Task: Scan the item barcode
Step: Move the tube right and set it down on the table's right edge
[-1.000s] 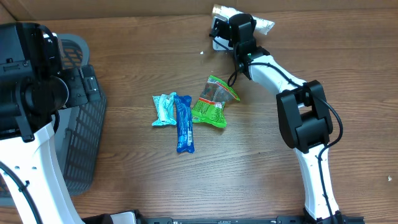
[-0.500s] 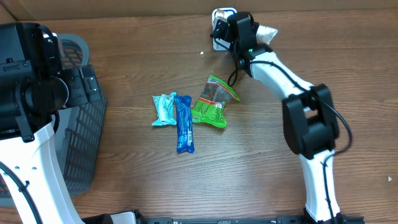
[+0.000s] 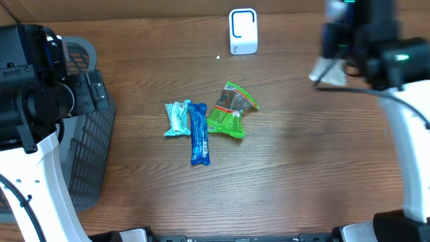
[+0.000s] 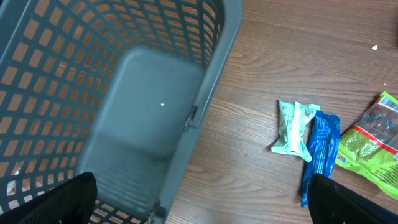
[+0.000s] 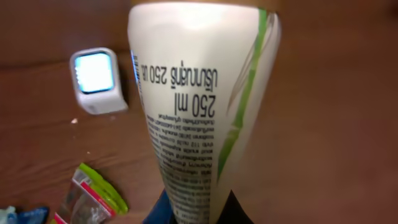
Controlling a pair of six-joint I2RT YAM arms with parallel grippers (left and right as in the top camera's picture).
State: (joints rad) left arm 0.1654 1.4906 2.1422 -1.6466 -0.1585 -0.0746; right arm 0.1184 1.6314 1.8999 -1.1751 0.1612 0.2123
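My right gripper is shut on a cream pouch with a green stripe and "250 ml" print, which fills the right wrist view. In the overhead view the pouch hangs blurred at the back right, well to the right of the white scanner. The scanner shows its lit screen to the pouch's left. My left gripper stands open above the rim of the grey basket, with nothing between its fingers.
A teal packet, a blue packet and a green packet lie together mid-table. The basket stands at the left edge. The green packet also shows low left in the right wrist view.
My right arm has swung away from the scanner to the right, carrying the pouch. The scanner is now uncovered. The left arm has not moved.
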